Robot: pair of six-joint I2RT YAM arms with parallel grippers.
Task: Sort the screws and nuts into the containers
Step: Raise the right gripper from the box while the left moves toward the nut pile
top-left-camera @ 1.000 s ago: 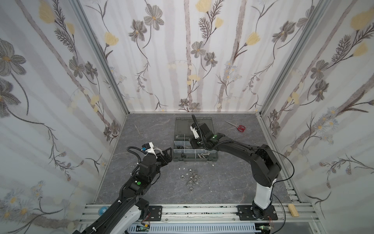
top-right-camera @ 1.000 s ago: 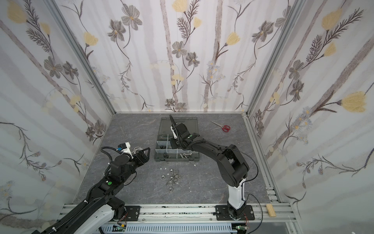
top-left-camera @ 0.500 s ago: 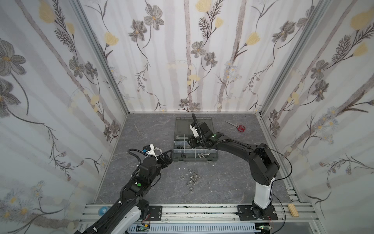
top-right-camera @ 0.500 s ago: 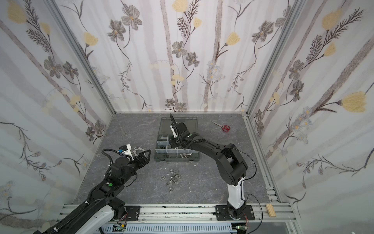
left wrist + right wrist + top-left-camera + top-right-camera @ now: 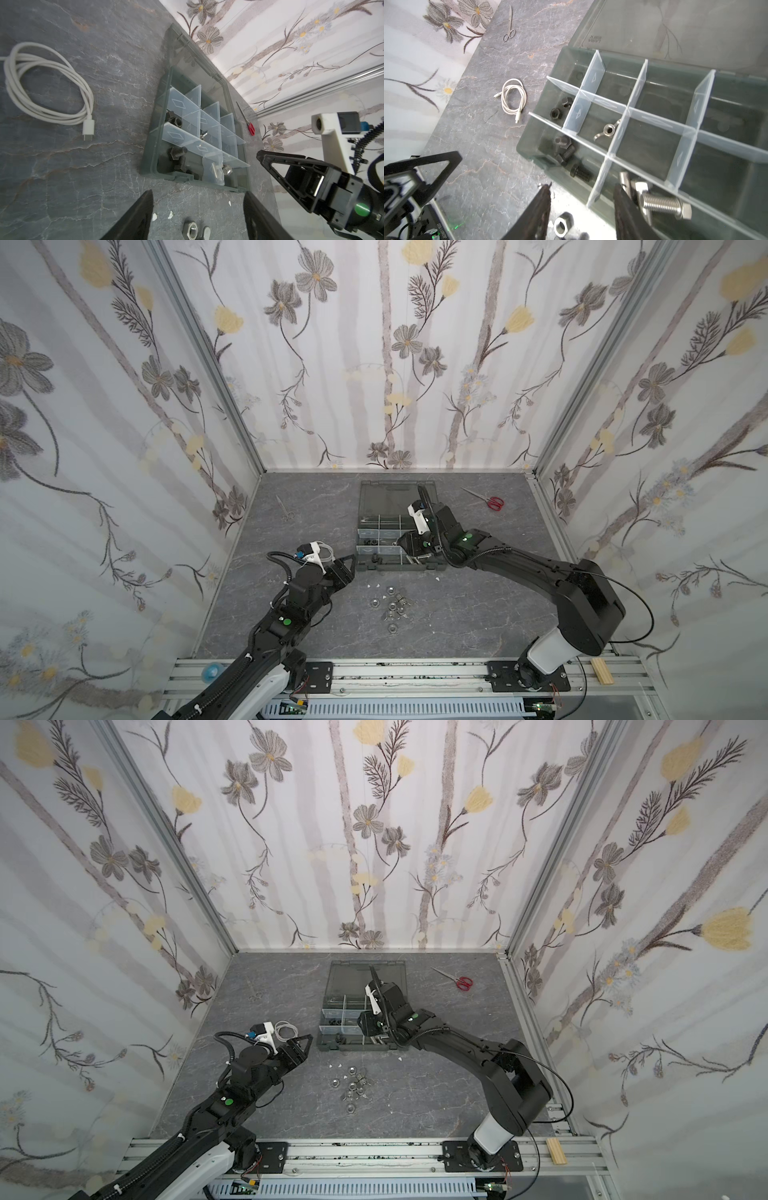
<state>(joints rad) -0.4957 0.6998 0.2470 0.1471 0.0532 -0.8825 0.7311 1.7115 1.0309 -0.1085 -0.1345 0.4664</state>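
Right wrist view says it best: the right gripper (image 5: pixel 581 187) hangs above the near row of the organizer case (image 5: pixel 529 149). Its fingers are apart with nothing between them, right beside the compartment holding the silver screws (image 5: pixel 662 204).

The left gripper (image 5: pixel 197 193) hovers low over the table (image 5: pixel 457 614) just in front of the case. Its fingers are apart too and it's empty, with a silver nut (image 5: pixel 189 229) lying under it.

My guess is the step in hand is the left arm grabbing from the loose nuts (image 5: pixel 390 605), which sit clustered on the table in front of the case. Tip: pick a nut at the edge of the pile, come straight down so the fingers straddle it, and close slowly so it doesn't squirt away. Mind the other arm, they're close.

Containers so far:
- black screws (image 5: pixel 580 173) in the near corner one
- black nuts (image 5: pixel 556 113) in the one behind it
- a wing nut (image 5: pixel 608 129) next door
- apart from the silver screws' one, the rest I can see look empty
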